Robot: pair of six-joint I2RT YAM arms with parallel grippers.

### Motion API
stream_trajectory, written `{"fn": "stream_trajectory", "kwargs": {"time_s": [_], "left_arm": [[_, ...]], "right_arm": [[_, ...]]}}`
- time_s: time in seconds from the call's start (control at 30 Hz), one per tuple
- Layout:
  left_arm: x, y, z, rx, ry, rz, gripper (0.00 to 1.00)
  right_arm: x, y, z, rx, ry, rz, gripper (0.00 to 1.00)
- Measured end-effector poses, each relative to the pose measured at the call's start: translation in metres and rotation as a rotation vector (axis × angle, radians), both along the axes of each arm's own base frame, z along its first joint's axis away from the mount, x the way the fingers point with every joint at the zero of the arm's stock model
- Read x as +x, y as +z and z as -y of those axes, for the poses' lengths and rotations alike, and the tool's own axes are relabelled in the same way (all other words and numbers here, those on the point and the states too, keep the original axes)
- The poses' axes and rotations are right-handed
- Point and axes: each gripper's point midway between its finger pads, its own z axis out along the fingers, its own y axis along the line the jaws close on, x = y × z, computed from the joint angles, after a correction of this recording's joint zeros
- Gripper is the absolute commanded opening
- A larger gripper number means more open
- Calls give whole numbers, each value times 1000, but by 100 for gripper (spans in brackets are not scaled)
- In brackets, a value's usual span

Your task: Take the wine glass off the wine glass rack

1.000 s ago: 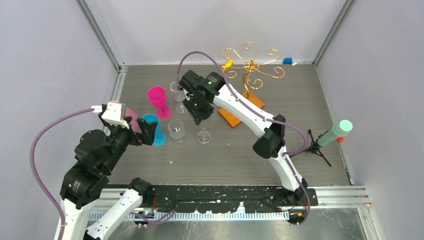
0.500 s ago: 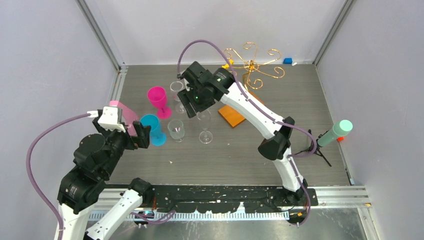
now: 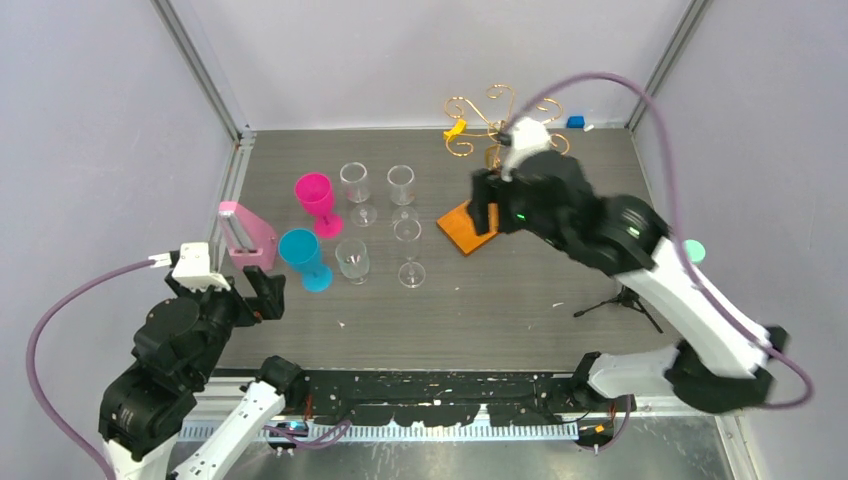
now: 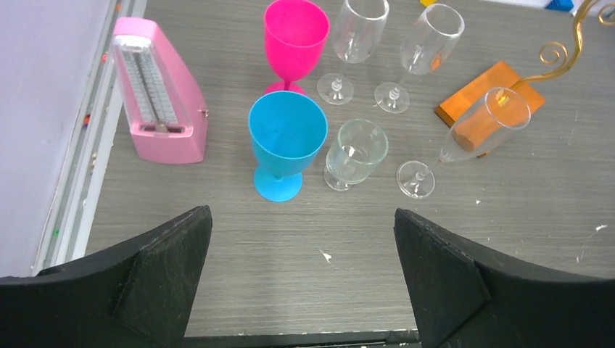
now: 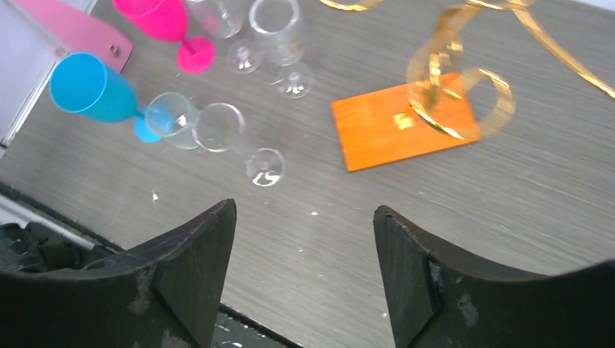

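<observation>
At the near edge of the table, the left gripper [image 4: 301,217] hangs with its fingers spread wide and nothing between them. Straight ahead of that gap stands one blue goblet [image 4: 286,141]. Just beside it, toward the right-hand finger, is one short clear glass [image 4: 355,152]. Beyond the left-hand finger is one pink metronome [image 4: 156,101], its scale marks too fine to read.

Now count the wine glasses [image 4: 479,130]: three clear stemmed ones. The nearest is out past the right-hand finger, and two more line up farther back beside one pink goblet [image 4: 295,36]. All three stand on their feet on the tabletop.

Higher up, the right gripper [image 5: 304,210] hovers with fingers parted, gripping nothing. In its wrist view the glasses sit ahead of the left-hand finger.

Ahead of the right-hand finger stands the one wine glass rack [image 3: 500,125], gold scrolls on an orange base [image 5: 399,119]. It is near the closest glass but not touching it. One yellow piece [image 3: 455,130] sits on the tabletop behind a scroll arm. Farthest back, by the wall, lies one small blue block [image 3: 575,122].
</observation>
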Motion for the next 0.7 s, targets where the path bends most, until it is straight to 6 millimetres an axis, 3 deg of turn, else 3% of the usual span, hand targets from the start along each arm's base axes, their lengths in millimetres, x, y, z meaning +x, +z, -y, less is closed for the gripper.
{"fn": "stream_trajectory", "kwargs": {"time_s": [0.07, 0.2, 0.43, 0.57, 0.7], "left_arm": [[-6, -2, -5, -14, 20, -3, 100], [-22, 0, -19, -31, 62, 13, 100], [-47, 39, -45, -63, 123, 138, 100], [-52, 47, -51, -53, 134, 162, 100], [-55, 50, -55, -35, 142, 172, 100]], "right_arm": [[-12, 8, 33, 38, -59, 62, 89], [-39, 31, 103, 153, -180, 214, 91], [-84, 72, 205, 379, -355, 419, 92], [-95, 81, 228, 438, -402, 464, 92], [-92, 79, 227, 430, -407, 466, 93]]}}
